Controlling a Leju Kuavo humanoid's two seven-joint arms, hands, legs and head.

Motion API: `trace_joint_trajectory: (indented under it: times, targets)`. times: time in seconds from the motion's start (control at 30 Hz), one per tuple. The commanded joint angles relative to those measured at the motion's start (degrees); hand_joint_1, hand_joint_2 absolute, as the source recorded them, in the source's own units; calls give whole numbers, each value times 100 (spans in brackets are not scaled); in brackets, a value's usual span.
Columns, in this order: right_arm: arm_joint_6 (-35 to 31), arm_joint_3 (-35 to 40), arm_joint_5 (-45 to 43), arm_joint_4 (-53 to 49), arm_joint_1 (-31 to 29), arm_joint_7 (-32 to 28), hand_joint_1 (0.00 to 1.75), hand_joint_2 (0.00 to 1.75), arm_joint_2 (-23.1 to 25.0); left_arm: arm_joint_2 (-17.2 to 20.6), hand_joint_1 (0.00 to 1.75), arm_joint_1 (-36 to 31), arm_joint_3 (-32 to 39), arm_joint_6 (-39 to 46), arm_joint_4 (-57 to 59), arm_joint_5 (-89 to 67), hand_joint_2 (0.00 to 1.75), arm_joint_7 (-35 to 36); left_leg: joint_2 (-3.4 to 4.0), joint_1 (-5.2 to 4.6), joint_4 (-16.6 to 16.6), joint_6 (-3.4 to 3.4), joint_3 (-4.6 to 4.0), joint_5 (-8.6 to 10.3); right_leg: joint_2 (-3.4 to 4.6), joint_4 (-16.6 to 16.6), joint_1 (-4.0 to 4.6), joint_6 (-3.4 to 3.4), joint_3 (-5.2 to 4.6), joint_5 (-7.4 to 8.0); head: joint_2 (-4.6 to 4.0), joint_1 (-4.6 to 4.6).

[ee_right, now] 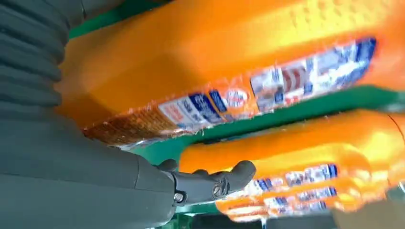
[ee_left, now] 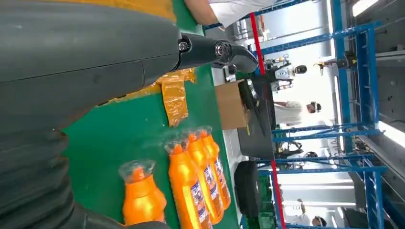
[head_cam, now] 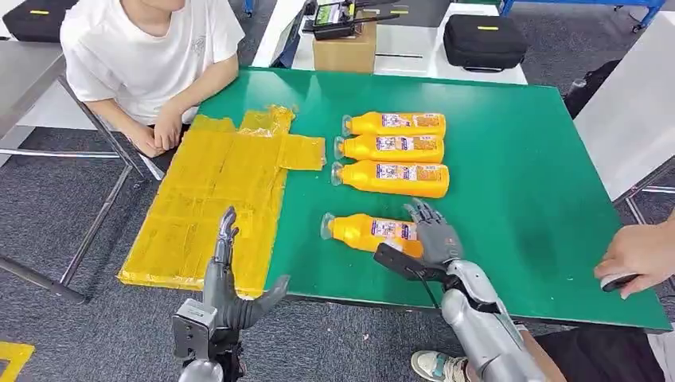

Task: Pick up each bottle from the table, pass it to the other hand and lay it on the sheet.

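My right hand [head_cam: 434, 236]: fingers spread over nearest bottle [head_cam: 368, 231], grip unclear | left hand [head_cam: 231, 278]: open, empty, fingertips over sheet [head_cam: 208, 195]

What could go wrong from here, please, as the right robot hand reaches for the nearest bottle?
1. The right robot hand lies over the base end of the nearest orange plastic bottle; a round bottle lying down may roll away.
2. The next orange bottle lies close behind and could get nudged.
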Motion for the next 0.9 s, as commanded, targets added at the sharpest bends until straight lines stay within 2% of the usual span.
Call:
trace_joint_trajectory:
  times: [0.03,0.13,0.17,0.2,0.23,0.27,0.43,0.63,0.73,0.8,0.83,0.9]
  targets:
    - [984,1023,-79,2016,-1261,308,0,175,74,-101,0,-295,256,7,627,-22,175,-53,17,-1,-5,-4,24,-1,15,-5,0,-7,17,3,0,2]
    - [1012,1046,-72,2044,-1279,314,3,175,71,-105,0,-302,261,13,636,-23,175,-53,16,1,-7,-5,43,1,10,-9,2,-9,35,4,0,0]
    - [1200,1133,-55,2169,-1384,356,59,175,67,-108,0,-332,268,26,671,-22,175,-55,15,3,-10,-7,49,3,8,-11,5,-12,40,5,0,2]
    - [1304,1150,-77,2221,-1450,382,133,175,84,-110,0,-378,264,17,688,-12,175,-65,14,4,-14,-9,55,5,5,-16,6,-16,47,7,0,2]
    - [1425,1176,-102,2283,-1505,402,169,175,71,-102,0,-401,268,17,733,-8,175,-67,14,1,-7,-5,56,1,9,-9,3,-9,48,4,0,2]
    - [1554,1239,-146,2326,-1565,343,175,175,43,-96,0,-446,265,13,780,11,175,-82,15,-1,-7,-6,58,2,9,-5,1,-11,49,4,0,2]
    - [2002,1395,-452,2416,-1620,100,175,175,-112,-66,0,-550,255,-13,960,96,175,-175,3,0,-8,-3,71,5,-1,-9,2,-6,65,4,0,4]
    - [1981,1393,-810,2381,-1483,-90,175,175,-178,-31,0,-565,221,-14,962,136,175,-238,-8,5,-15,-5,87,3,-8,-19,7,-10,88,1,-2,0]
    - [1839,1299,-1127,2266,-1358,-276,175,175,-155,6,0,-502,219,-21,927,157,175,-257,-5,4,-13,-5,89,0,-2,-17,6,-8,89,0,0,2]
    - [1359,961,-1625,1914,-1053,-584,175,175,-79,27,0,-356,220,-19,786,161,175,-296,-7,8,-17,-7,91,0,-5,-23,10,-10,93,1,0,2]
    - [1336,972,-1633,1893,-1013,-584,175,175,-55,29,0,-333,220,-17,774,160,175,-297,-2,6,-10,-6,88,-2,2,-16,8,-6,87,1,0,0]
    - [874,714,-2155,1172,-493,-931,175,175,-11,39,0,-185,207,-92,589,160,175,-302,7,10,-17,-8,94,-3,7,-24,12,-9,92,3,0,2]
